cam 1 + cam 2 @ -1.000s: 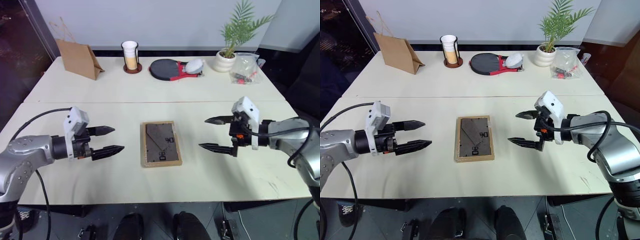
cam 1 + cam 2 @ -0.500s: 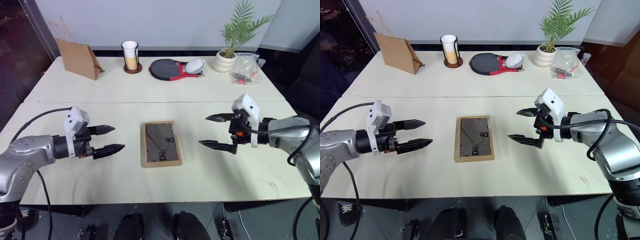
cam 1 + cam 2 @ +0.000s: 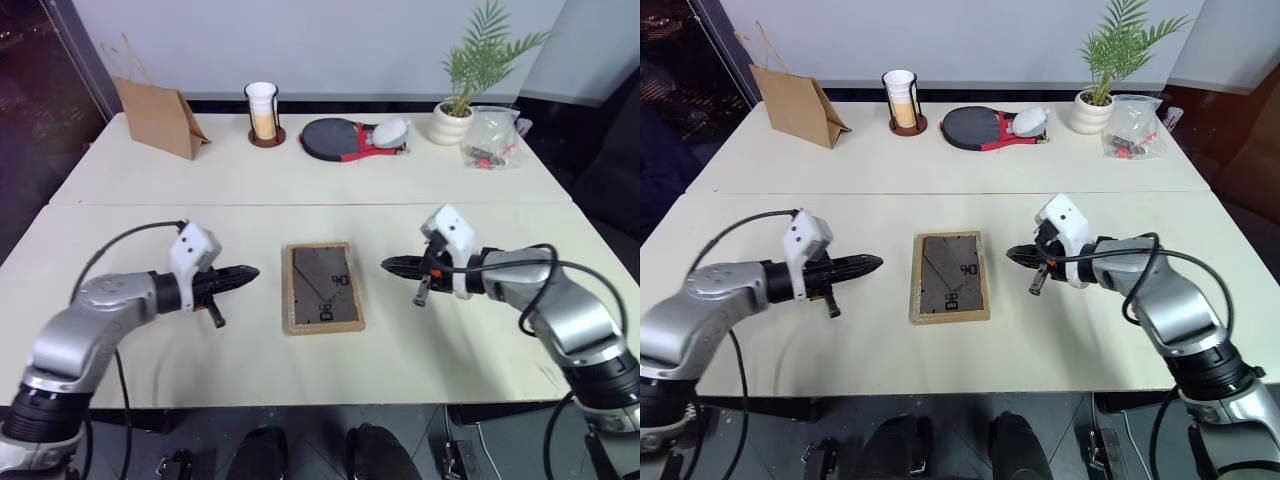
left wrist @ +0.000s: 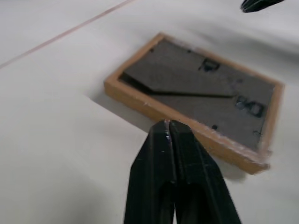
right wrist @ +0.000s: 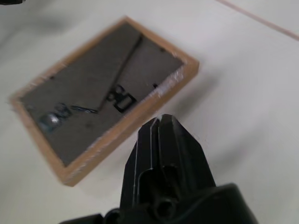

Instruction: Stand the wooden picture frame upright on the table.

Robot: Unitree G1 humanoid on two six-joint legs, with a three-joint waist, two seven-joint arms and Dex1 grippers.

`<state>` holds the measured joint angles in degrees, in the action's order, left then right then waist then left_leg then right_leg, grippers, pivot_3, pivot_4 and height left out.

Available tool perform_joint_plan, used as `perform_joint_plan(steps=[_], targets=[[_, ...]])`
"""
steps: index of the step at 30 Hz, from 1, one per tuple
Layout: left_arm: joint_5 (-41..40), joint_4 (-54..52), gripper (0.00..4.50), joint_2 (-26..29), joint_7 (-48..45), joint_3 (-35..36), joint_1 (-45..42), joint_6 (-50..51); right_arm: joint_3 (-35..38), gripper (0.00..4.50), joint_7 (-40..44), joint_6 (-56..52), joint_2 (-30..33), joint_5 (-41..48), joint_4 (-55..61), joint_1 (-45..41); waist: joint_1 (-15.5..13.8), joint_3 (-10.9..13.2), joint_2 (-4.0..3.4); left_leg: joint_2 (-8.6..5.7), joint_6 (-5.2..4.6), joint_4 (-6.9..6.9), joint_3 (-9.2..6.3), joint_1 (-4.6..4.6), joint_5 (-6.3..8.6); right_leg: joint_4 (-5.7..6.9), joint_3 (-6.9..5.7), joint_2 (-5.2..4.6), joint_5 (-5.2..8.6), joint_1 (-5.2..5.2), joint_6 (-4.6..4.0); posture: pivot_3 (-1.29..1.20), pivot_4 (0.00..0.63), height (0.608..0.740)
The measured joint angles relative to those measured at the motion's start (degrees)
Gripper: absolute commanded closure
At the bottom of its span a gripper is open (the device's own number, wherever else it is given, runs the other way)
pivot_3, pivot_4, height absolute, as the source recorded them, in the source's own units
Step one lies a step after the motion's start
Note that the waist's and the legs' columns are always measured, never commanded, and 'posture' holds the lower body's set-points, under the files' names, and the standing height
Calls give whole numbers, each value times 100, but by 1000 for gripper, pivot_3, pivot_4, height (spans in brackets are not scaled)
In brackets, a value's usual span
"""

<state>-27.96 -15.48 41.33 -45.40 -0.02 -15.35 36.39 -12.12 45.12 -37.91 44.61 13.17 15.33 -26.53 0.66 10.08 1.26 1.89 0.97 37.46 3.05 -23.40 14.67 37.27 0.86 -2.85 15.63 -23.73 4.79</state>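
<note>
1. The small rectangular light-wood picture frame (image 3: 322,287) lies flat, face down, near the middle of the front section of the large pale cream bench (image 3: 320,170); its dark grey-brown back with the folded easel stand faces up.
2. The left end effector (image 3: 252,272) is just beside the frame's left long edge, apart from it, pointing toward it. Its two black fingers (image 4: 170,154) are pressed together on nothing.
3. The right end effector (image 3: 388,265) is just beside the frame's right long edge, also apart from it and pointing at it. Its fingers (image 5: 161,140) are pressed together as well, holding nothing.
4. The two tips face each other with the frame between them.
5. A seam runs across the bench behind the frame, dividing the front section from the rear one.
6. Along the rear section, from the robot's left to right, stand a brown paper bag (image 3: 157,118), a stack of cups in a dark holder (image 3: 262,113), a black and red table-tennis paddle (image 3: 340,138), a small potted green palm in a white pot (image 3: 463,85) and a clear plastic bag (image 3: 492,136).
</note>
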Motion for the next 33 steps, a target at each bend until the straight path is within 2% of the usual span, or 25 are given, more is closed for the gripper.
perform_joint_plan(steps=[5, 10, 20, 28, 33], targets=[[628, 307, 4479, -376, 254, -582, 56, -269, -421, 4488, -283, 81, -450, -466, -313, 74, 7, 0, 0, 2, 0, 0, -1, 0, 0, 4, 0, 5, 0, -2, 0, 0, 150, 740], [965, 610, 4479, -737, 431, -821, 44, -380, -693, 4488, -339, 185, -842, -679, -579, 75, 4, -1, 1, 3, 0, 7, -1, 0, 0, 6, 0, 5, -1, 0, 1, 0, 150, 740], [1040, 408, 4479, -729, 318, -785, 140, -170, -804, 4488, -165, 2, -1193, -737, -555, 79, 27, -7, 3, 7, -2, 14, -5, 5, 1, 14, -1, 6, -1, 6, 1, 0, 150, 740], [810, -120, 4479, -405, 87, -623, 529, 186, -880, 4488, -98, -185, -1241, -736, -359, 109, 33, -8, 3, 13, -3, 15, -6, 6, 2, 15, -1, 5, -1, 6, 1, 0, 150, 740], [820, -52, 4479, -394, 78, -587, 534, 141, -921, 4488, -85, -270, -1207, -782, -232, 137, 20, -10, 5, 10, -3, 16, -6, 7, 2, 15, -3, 4, -1, 8, 0, 0, 150, 740]])
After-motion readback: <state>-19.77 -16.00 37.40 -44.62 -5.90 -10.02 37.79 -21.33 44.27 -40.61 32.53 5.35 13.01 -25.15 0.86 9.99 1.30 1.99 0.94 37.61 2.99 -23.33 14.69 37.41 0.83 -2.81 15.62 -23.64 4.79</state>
